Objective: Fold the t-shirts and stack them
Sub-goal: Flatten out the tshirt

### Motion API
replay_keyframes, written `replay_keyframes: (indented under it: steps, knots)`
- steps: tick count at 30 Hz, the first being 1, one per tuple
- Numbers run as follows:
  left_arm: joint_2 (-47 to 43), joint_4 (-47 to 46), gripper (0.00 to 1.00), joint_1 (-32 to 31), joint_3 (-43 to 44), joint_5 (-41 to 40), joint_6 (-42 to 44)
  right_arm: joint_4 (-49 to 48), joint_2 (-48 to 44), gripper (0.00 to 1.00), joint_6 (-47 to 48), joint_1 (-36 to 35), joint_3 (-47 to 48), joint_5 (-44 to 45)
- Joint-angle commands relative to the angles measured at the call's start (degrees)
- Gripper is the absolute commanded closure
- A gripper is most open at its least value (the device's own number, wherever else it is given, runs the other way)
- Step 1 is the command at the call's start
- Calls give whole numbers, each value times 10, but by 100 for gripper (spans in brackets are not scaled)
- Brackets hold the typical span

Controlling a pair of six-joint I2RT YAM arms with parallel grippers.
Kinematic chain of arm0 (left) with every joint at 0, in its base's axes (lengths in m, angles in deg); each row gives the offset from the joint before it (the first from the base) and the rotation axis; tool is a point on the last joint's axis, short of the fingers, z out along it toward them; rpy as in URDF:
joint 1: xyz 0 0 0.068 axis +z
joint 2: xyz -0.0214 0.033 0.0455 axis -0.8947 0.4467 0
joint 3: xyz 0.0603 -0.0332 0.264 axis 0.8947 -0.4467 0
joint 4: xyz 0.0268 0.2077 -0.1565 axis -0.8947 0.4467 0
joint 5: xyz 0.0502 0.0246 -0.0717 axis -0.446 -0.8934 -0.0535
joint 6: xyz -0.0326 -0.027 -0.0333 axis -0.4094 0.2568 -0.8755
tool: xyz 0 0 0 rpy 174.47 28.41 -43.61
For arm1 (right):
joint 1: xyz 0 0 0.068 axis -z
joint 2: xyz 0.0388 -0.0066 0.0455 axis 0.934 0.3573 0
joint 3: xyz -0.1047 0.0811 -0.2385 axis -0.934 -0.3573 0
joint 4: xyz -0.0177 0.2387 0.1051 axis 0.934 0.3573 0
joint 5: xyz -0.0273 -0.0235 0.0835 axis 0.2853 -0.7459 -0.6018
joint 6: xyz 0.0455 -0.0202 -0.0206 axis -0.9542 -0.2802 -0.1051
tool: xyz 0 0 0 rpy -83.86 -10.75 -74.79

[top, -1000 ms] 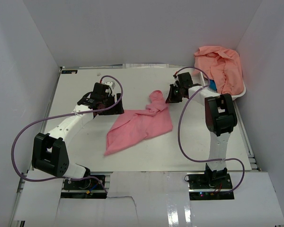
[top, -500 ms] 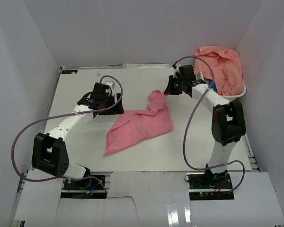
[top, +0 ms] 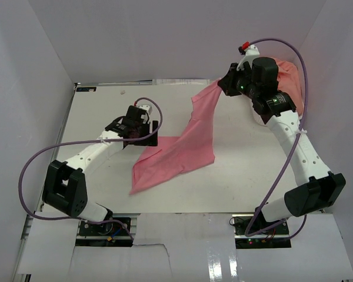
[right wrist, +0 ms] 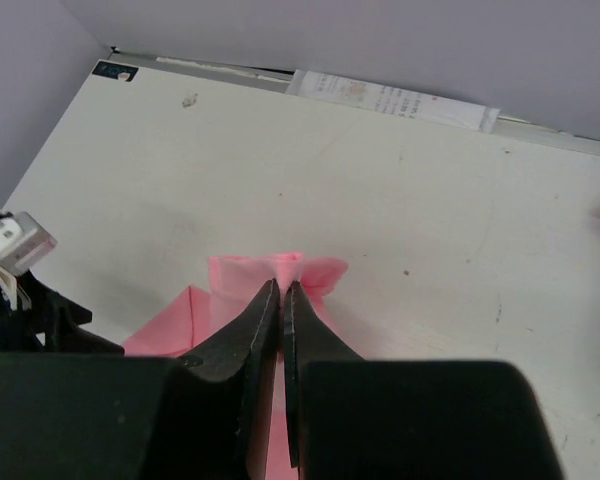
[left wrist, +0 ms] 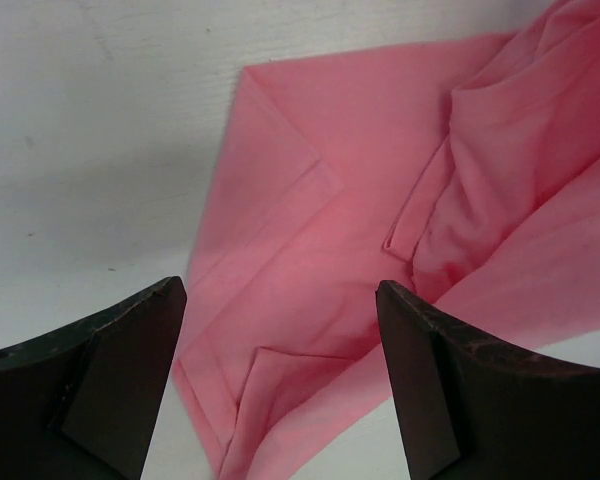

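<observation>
Logging pink t-shirt [top: 182, 147]: we see right jaws clenched on its raised top corner, rest trailing on tabletop [top: 100, 111]; left jaws released, hovering over t-shirt's left edge.

A rose-pink t-shirt [top: 182, 147] stretches across mid-frame. Its lower part lies rumpled and partly folded, tapering to a point at lower left, and its top end is pulled up taut toward the upper right. More salmon-peach t-shirts [top: 295, 82] are heaped at upper right, mostly hidden.
</observation>
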Motion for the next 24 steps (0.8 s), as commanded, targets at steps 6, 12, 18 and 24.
replay_keyframes:
  steps: [6,12,18,24]
  knots:
    - [46,18,12,-98,21,-108,30,101,-16,92,23,9,40,91]
    - [76,29,12,-112,30,-118,29,128,-110,92,-10,15,-72,184]
    - [93,42,12,-119,44,-143,21,175,-190,92,-43,17,-165,258]
    - [117,64,12,-123,77,-140,20,177,-271,92,-62,17,-287,224]
